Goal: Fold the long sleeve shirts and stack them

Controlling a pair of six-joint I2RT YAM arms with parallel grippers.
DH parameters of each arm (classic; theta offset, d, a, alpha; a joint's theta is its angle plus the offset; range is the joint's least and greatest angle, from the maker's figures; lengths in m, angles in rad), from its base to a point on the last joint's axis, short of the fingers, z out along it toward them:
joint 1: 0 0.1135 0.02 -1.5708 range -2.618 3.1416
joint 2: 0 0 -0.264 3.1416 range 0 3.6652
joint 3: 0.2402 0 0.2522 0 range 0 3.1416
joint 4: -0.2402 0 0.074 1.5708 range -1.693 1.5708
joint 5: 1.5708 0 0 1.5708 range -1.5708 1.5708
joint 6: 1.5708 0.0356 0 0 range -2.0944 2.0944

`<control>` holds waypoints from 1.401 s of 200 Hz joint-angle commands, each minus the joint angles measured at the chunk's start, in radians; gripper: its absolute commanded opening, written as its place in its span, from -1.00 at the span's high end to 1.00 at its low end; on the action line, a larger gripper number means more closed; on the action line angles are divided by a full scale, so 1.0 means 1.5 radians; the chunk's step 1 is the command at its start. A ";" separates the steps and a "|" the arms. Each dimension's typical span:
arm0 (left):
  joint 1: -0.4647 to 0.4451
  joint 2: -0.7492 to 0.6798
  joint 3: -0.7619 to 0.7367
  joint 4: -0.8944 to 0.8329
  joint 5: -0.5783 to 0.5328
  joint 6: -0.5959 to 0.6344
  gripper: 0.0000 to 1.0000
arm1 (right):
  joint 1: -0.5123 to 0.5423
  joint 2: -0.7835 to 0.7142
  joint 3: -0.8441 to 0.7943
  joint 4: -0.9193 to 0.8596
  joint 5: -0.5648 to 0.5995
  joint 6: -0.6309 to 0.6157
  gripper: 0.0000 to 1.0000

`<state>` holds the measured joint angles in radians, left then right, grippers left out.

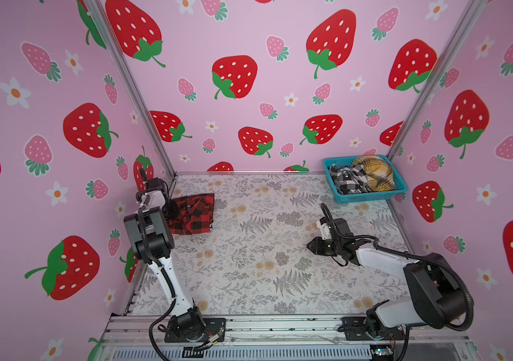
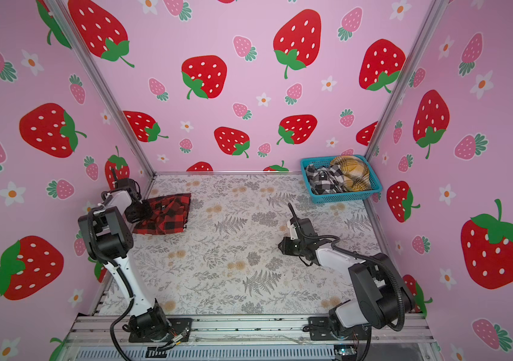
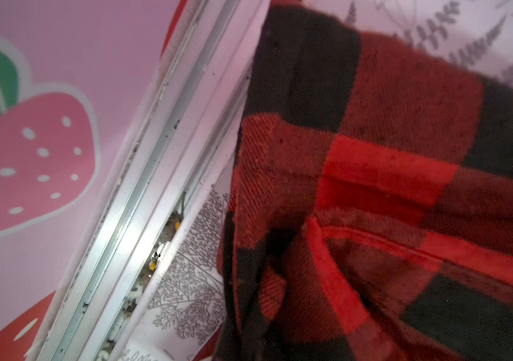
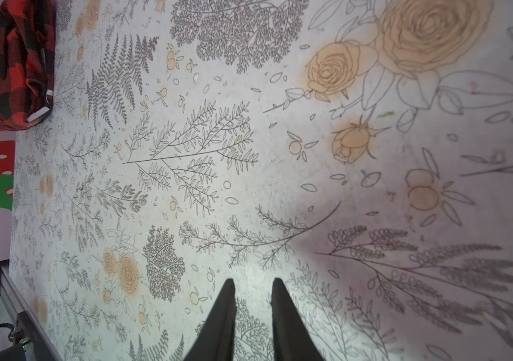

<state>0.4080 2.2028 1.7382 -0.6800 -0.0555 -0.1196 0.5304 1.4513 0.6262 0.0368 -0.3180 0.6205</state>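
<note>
- The red-and-black shirt point(image 1: 194, 215) point(image 2: 167, 215) is lying bunched at the left edge of the worktop point(image 1: 264, 250), in the middle left of both top views.
- The left jaws, at the end of the left arm point(image 1: 149, 231), are sitting closed on the shirt's left edge, pinching its fabric. In the left wrist view the cloth is filling the right half of the frame and hiding the jaws themselves.
- The right jaws are standing apart with nothing between them. Their fingertips point(image 4: 228, 290) are pointing over bare worktop right of centre in both top views, well apart from that shirt.
- The black-and-white shirt point(image 1: 347, 181) and the mustard-yellow shirt point(image 1: 374, 173) are lying crumpled side by side in the teal basket point(image 1: 364, 198), at the worktop's back right corner.
- The worktop is showing a grey fern and tan rose print. Pink strawberry walls point(image 1: 249, 37) are enclosing it on three sides, and an aluminium rail point(image 3: 142, 203) is running along its left edge.
</note>
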 commanded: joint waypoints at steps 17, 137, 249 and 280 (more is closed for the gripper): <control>-0.004 0.052 0.090 -0.028 -0.024 -0.002 0.13 | 0.004 0.023 0.056 -0.010 0.038 -0.024 0.48; -0.061 -0.377 -0.149 -0.001 -0.101 -0.180 -0.98 | -0.037 -0.089 0.001 0.154 0.459 -0.024 -0.99; -0.158 -0.661 -0.845 0.610 -0.125 -0.109 -0.98 | -0.145 -0.112 -0.100 0.282 0.862 -0.130 -0.99; -0.173 -0.565 -0.815 0.676 -0.115 -0.094 -0.98 | -0.177 -0.062 -0.181 0.441 0.836 -0.182 -0.99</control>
<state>0.1680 1.2896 0.4526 0.1692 -0.2035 -0.3069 0.3016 1.3052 0.4374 0.4942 0.8906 0.4240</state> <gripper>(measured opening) 0.990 0.993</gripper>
